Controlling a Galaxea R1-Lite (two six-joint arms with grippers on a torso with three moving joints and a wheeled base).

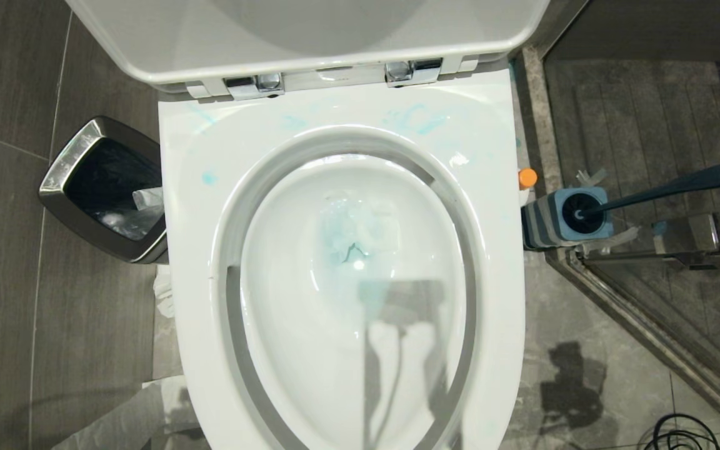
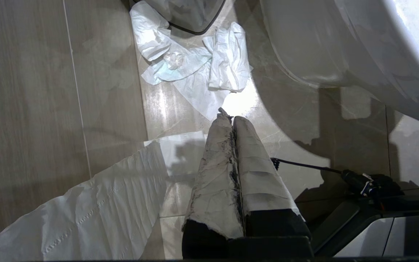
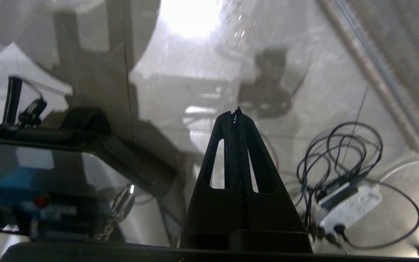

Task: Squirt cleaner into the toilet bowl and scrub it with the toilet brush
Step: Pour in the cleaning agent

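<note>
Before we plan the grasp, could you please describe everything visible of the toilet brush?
The toilet brush has a long, slim slate-blue handle, apparently plastic, widening toward its far end, which runs past the picture's right edge. Its dark bristle head sits inside the square grey-blue holder on the floor right of the toilet bowl, so the handle leans away to the right. Only the holder touches it; no gripper is near.

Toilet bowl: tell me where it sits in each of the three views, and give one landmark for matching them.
Head view: the toilet bowl fills the middle, seen from above, lid raised, blue smears on its rim.
Left wrist view: only its white outer wall shows, at the top right corner, above the floor tiles.
Right wrist view: I cannot make it out for certain.
Shared landmark: the crumpled white paper on the floor beside the bowl, also at the head view's lower left.
</note>
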